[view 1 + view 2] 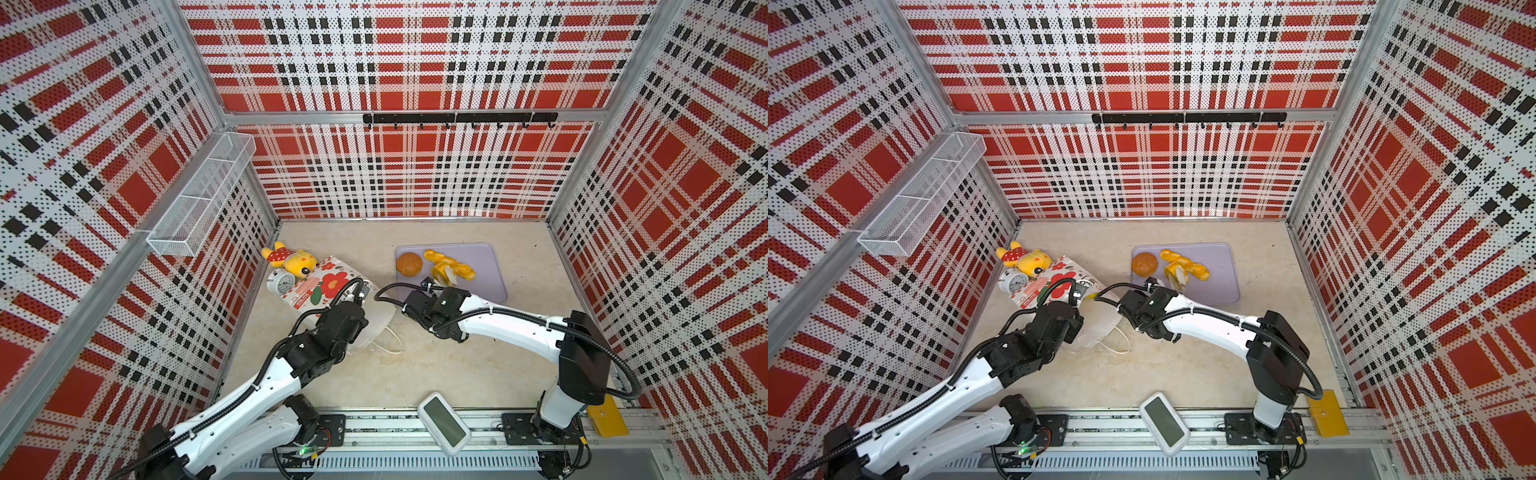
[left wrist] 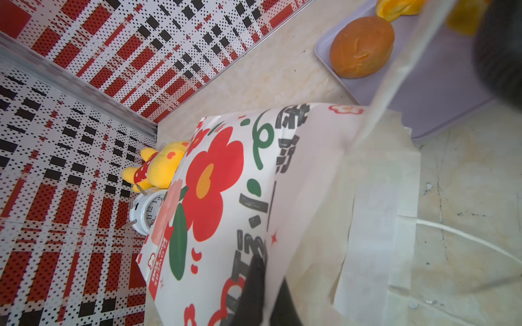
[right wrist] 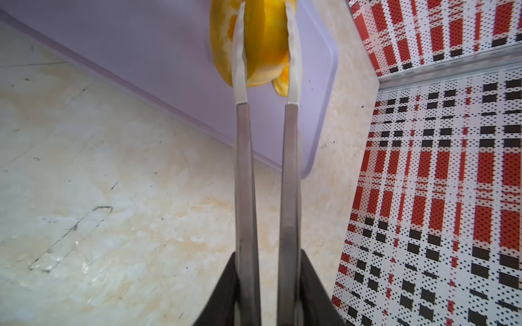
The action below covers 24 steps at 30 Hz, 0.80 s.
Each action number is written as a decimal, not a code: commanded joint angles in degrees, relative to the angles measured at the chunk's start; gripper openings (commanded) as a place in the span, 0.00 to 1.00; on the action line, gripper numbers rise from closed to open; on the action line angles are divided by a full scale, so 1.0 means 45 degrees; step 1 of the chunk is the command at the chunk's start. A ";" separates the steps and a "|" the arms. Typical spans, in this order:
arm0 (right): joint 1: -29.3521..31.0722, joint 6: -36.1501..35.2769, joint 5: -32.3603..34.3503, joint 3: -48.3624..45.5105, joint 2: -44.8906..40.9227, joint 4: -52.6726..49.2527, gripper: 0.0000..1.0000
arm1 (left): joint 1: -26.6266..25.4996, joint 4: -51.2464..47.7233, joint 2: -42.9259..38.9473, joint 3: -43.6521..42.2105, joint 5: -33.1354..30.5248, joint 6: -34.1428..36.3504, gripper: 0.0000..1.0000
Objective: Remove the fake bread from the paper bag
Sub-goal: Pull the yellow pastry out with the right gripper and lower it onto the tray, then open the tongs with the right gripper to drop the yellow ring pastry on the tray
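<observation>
Your right hand [image 3: 265,17] is pinching a glossy yellow toy loaf [image 3: 220,56] above the lavender plastic tray [image 3: 141,56]. Your left hand [image 2: 268,296], clamping the flowered white paper bag [image 2: 214,197], is risking tearing it.

Noted three perforated walls [image 1: 415,174] in red, black and white plaid, joined by aluminium framing. I saw a white mesh basket [image 1: 199,195] hung on the left wall and a black hook rail [image 1: 457,118] along the back. The counter [image 1: 436,365] was beige, marbled and evenly lit.
</observation>
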 commanded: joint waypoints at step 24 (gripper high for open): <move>0.0179 0.1068 -0.5363 -0.0206 -0.1901 0.2170 0.37 | -0.0185 -0.0179 -0.0135 -0.0137 0.0116 -0.0375 0.00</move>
